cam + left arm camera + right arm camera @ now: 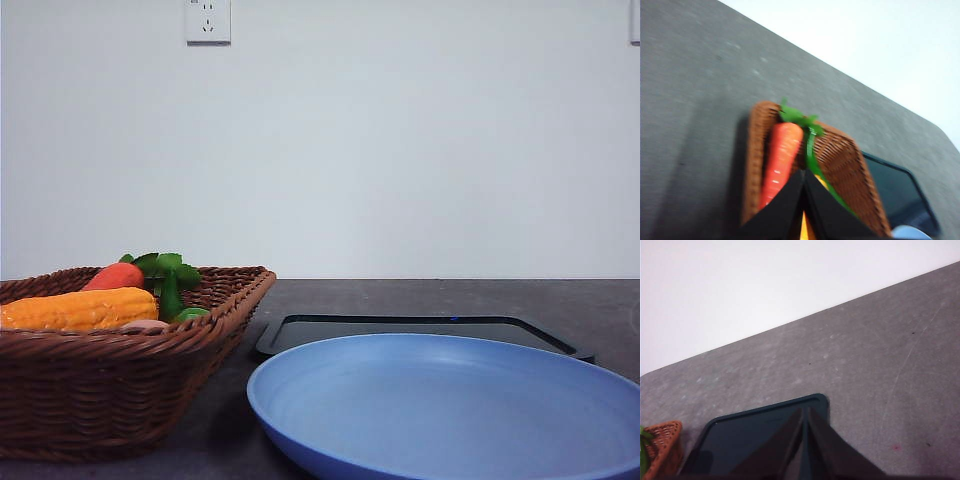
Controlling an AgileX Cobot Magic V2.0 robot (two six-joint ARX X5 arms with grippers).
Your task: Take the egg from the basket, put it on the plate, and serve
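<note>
Since the table point(600, 300) bears everything and nothing on it looks disturbed, the task seems to be at its very start. Largest of the task's things in the front view, the plate point(450, 400) lies empty at the near right, its blue surface bare. Just behind it sits the black tray point(420, 328), also bare. To the left stands the basket point(110, 390), its corner close beside the plate's rim without clearly touching. It holds a corn cob point(80, 308), a carrot point(113, 276) with green leaves point(165, 266), and a small green piece point(190, 314). A faint pinkish sliver shows just under the corn at the rim; it may be the egg point(146, 324), though too little of it shows to be sure, so I judge the egg to be in the basket, unlifted.

The left gripper point(804, 210) is short of the basket, pointing towards it, its dark fingers pressed together with nothing between them. The right gripper point(805, 440) is short of the tray, pointing out past it, likewise closed and empty.

Every step is left: finding and gripping the egg, carrying it across, setting it on the plate, and serving.
</note>
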